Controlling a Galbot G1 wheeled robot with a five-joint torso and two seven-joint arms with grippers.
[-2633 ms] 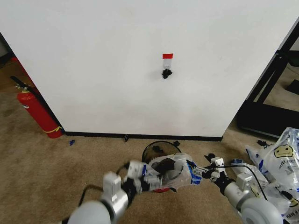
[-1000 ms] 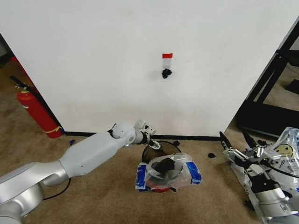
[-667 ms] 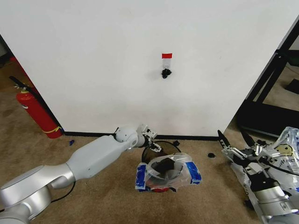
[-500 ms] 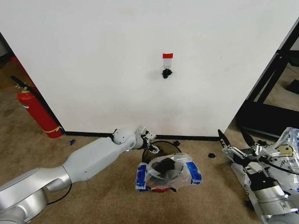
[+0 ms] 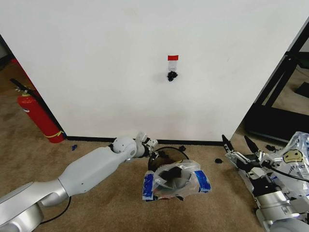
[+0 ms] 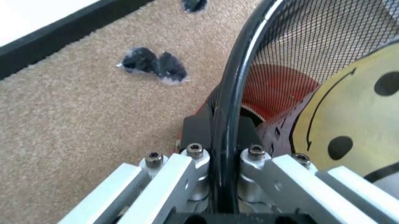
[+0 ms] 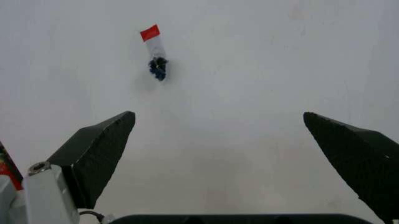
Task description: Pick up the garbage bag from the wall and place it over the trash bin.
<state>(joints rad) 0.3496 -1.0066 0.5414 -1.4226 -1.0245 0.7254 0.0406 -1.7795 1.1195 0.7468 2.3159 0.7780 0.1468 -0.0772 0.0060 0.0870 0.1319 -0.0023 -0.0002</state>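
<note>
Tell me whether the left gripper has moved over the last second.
Yes. The left gripper has dropped down onto the bin rim, which it now clamps.

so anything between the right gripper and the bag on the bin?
Only a small scrap. The right gripper hangs open to the right of the trash bin, with bare carpet and a small dark scrap between it and the garbage bag. The left gripper is shut on the bin's far rim, on the other side.
</note>
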